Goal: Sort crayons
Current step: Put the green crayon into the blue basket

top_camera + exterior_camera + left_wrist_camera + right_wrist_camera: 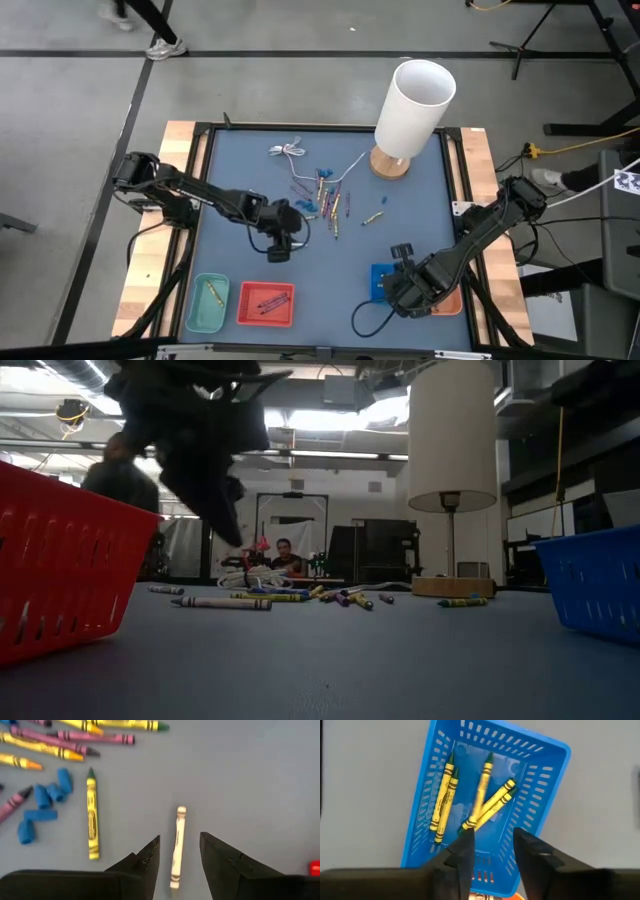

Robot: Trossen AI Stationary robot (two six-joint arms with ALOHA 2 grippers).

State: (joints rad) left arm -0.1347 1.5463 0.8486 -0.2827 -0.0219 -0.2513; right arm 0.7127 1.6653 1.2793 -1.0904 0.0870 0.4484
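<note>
Crayons, thin paper-wrapped sticks in yellow, purple and green (pixel 328 195), lie scattered at the middle of the blue-grey table (pixel 400 240), beside a few chunky blue bits (pixel 42 802). One pale grey-white crayon (pixel 176 845) lies apart from them, right between the spread fingers of the left gripper (pixel 179 855), which hangs released over it, holding nothing. A yellow crayon with a green tip (pixel 91 815) lies just beside it. At the near edge, five yellow crayons (pixel 477 795) lie in the blue slotted plastic basket (pixel 555 760); the right gripper (pixel 492 847) hovers over that basket, released and empty. The red basket (pixel 265 304) holds several crayons, and the teal basket (pixel 208 305) holds one yellow crayon. A white-shaded lamp on a round wooden base (pixel 410 110) stands at the far side.
</note>
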